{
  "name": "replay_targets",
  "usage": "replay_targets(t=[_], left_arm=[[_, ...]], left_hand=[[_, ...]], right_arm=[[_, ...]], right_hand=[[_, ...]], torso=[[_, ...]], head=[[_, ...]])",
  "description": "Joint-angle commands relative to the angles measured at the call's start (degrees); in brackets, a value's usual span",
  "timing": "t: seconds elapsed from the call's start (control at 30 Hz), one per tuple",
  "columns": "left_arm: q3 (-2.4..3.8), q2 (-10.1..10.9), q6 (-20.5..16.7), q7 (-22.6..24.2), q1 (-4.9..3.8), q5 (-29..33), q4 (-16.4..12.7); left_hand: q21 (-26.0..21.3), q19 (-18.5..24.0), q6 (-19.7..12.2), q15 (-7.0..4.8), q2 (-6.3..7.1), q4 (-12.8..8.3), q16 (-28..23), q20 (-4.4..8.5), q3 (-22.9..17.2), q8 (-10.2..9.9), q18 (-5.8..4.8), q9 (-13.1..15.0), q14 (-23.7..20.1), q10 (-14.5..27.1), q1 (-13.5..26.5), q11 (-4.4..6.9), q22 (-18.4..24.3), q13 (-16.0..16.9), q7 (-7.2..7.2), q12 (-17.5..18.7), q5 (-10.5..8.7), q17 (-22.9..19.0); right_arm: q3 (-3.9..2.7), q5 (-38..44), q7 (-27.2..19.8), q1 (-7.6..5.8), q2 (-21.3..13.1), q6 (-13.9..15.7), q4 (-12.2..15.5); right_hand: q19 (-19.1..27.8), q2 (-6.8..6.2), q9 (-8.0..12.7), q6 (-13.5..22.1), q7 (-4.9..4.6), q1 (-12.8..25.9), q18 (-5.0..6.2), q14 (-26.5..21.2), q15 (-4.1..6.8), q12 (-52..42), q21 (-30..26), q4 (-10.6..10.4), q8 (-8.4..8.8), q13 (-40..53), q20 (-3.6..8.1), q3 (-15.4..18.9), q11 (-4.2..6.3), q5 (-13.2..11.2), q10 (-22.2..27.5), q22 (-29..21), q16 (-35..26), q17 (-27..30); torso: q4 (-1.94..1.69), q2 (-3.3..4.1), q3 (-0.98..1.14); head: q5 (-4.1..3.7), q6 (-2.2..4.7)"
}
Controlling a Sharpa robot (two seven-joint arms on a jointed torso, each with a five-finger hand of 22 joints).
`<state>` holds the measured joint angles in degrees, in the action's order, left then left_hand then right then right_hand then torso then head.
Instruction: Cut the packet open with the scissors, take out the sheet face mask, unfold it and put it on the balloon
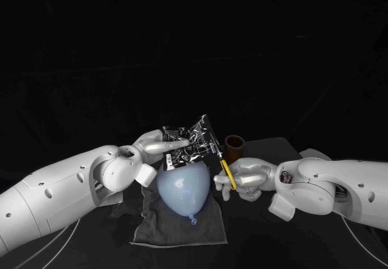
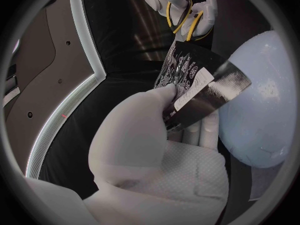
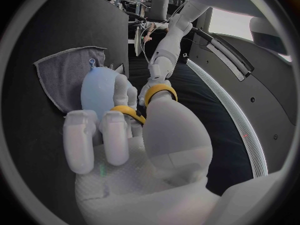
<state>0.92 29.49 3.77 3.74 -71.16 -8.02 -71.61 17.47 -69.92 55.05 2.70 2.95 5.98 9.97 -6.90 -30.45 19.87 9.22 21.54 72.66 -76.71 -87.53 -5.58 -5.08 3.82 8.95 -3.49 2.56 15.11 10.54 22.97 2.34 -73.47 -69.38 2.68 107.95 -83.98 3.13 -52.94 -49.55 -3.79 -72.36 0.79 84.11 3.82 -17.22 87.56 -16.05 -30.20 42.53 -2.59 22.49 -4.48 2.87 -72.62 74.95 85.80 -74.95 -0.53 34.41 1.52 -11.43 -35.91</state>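
The head camera looks steeply down on the desk [image 1: 271, 150], the left arm entering at eight o'clock and the right at four. The left wrist camera sits close behind the left robot hand [image 2: 144, 135], and the right wrist camera close behind the right robot hand [image 3: 147, 135], each facing out along the fingers. All three share the balloon [image 1: 184, 188]. Head and left wrist views also share the packet [image 1: 192, 139] and scissors [image 1: 228, 172].

The balloon [image 1: 184, 190] lies on cloth [image 1: 174, 231], cylinder [image 1: 235, 147] behind.
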Motion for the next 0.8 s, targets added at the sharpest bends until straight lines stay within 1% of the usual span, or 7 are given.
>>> replay_targets(t=[0.03, 0.13, 0.23, 0.57, 0.7, 0.77, 0.8], left_arm=[[-0.01, -0.2, 2.3, -0.1, -0.01, -0.9, 0.1], [-0.01, -0.2, 2.6, -0.1, -0.01, -1.2, 0.3], [-0.01, -0.2, 2.8, -0.2, -0.02, -1.4, 0.4], [-0.01, -0.1, 3.7, -0.6, -0.02, -2.2, 0.5], [-0.02, -0.1, 4.0, -0.7, -0.02, -2.3, 0.4], [-0.02, -0.1, 4.2, -0.8, -0.02, -2.4, 0.3], [-0.02, -0.1, 4.3, -0.8, -0.02, -2.6, 0.3]], left_hand=[[-0.1, 0.1, 0.1, -0.35, -0.53, 0.0, -0.2, -0.17, -0.5, 0.1, 1.11, 6.3, 0.1, -0.3, 0.1, 0.47, 0.1, 0.1, 0.21, -0.2, 0.19, 0.1], [-0.1, 0.1, 0.1, -0.35, -0.53, 0.0, -0.2, -0.17, -0.5, 0.1, 1.11, 6.3, 0.1, -0.3, 0.1, 0.47, 0.1, 0.1, 0.21, -0.2, 0.19, 0.1], [-0.1, 0.1, 0.1, -0.35, -0.53, 0.0, -0.2, -0.17, -0.5, 0.1, 1.11, 6.3, 0.1, -0.3, 0.1, 0.47, 0.1, 0.1, 0.21, -0.2, 0.19, 0.1], [-0.1, 0.1, 0.1, -0.35, -0.53, 0.0, -0.2, -0.17, -0.5, 0.1, 1.11, 6.3, 0.1, -0.3, 0.1, 0.47, 0.1, 0.1, 0.21, -0.2, 0.19, 0.1], [-0.1, 0.1, 0.1, -0.35, -0.53, 0.0, -0.2, -0.17, -0.5, 0.1, 1.11, 6.3, 0.1, -0.3, 0.1, 0.47, 0.1, 0.1, 0.21, -0.2, 0.19, 0.1], [-0.1, 0.1, 0.1, -0.35, -0.53, 0.0, -0.2, -0.17, -0.5, 0.1, 1.11, 6.3, 0.1, -0.3, 0.1, 0.47, 0.1, 0.1, 0.21, -0.2, 0.19, 0.1], [-0.1, 0.1, 0.1, -0.35, -0.53, 0.0, -0.2, -0.17, -0.5, 0.1, 1.11, 6.3, 0.1, -0.3, 0.1, 0.47, 0.1, 0.1, 0.21, -0.2, 0.19, 0.1]], right_arm=[[-0.1, 0.7, 0.5, -0.11, -0.1, -2.2, -0.1], [-0.1, 0.8, 0.6, -0.13, -0.2, -2.4, 0.0], [-0.1, 0.9, 0.6, -0.14, -0.3, -2.3, 0.0], [-0.1, 1.0, 0.2, -0.19, -0.2, -1.7, -0.3], [-0.1, 1.0, -0.1, -0.2, 0.0, -1.0, -0.4], [-0.1, 1.0, -0.4, -0.2, 0.2, -0.3, -0.4], [-0.1, 1.0, -0.7, -0.2, 0.4, 0.2, -0.4]], right_hand=[[-5.2, 1.25, -1.2, -1.5, 0.73, -0.9, -0.33, 3.6, 0.95, -13.0, 0.6, 0.1, -0.77, 9.7, 0.85, 1.8, 5.72, -0.1, -13.3, 14.4, -0.3, -2.6], [-5.5, 2.72, -3.0, -2.7, 1.42, -1.8, -0.53, 3.8, 1.43, -28.1, 1.4, 0.3, -1.39, 21.1, 1.42, 3.8, 6.28, -0.1, -13.9, 14.7, 0.0, -3.4], [-5.7, 3.05, -4.0, -3.0, 1.6, -1.9, -0.61, 4.0, 1.61, -32.6, 1.7, 0.3, -1.57, 24.6, 1.62, 4.1, 6.56, 0.0, -13.8, 14.8, 0.3, -4.2], [-6.0, 3.67, -5.0, -3.5, 1.85, -2.3, -0.79, 4.1, 1.77, -34.8, 2.4, 0.3, -1.69, 26.8, 1.76, 3.9, 6.7, -0.1, -13.6, 15.1, 0.6, -5.0], [-5.6, 2.78, -5.1, -1.6, 1.13, -1.8, -0.55, 4.0, 1.34, -16.1, 1.5, 0.0, -0.02, 17.3, 1.55, 4.1, 5.97, -0.1, -9.2, 14.7, 0.4, -4.3], [-5.2, 1.76, -4.8, 0.5, -0.1, -1.0, -0.37, 3.7, 0.39, -4.0, 0.7, -0.2, 2.08, 10.8, 0.95, 4.0, 5.07, -0.1, -4.6, 14.5, -0.1, -3.1], [-4.8, 1.24, -4.5, 3.0, -1.47, -0.5, -0.19, 3.5, -0.87, -0.2, -0.1, -0.3, 4.2, 8.2, 0.11, 3.7, 3.82, 0.0, -1.1, 14.2, -0.5, -2.1]], torso=[[0.0, 0.01, -0.01], [0.0, 0.03, -0.01], [-0.04, 0.03, -0.01], [-0.01, 0.0, 0.0], [-0.07, 0.0, -0.01], [-0.07, 0.02, -0.01], [-0.07, 0.04, -0.01]], head=[[-0.09, -0.1], [-0.12, -0.03], [-0.18, -0.01], [-0.21, 0.0], [-0.27, 0.16], [-0.26, 0.31], [-0.27, 0.41]])
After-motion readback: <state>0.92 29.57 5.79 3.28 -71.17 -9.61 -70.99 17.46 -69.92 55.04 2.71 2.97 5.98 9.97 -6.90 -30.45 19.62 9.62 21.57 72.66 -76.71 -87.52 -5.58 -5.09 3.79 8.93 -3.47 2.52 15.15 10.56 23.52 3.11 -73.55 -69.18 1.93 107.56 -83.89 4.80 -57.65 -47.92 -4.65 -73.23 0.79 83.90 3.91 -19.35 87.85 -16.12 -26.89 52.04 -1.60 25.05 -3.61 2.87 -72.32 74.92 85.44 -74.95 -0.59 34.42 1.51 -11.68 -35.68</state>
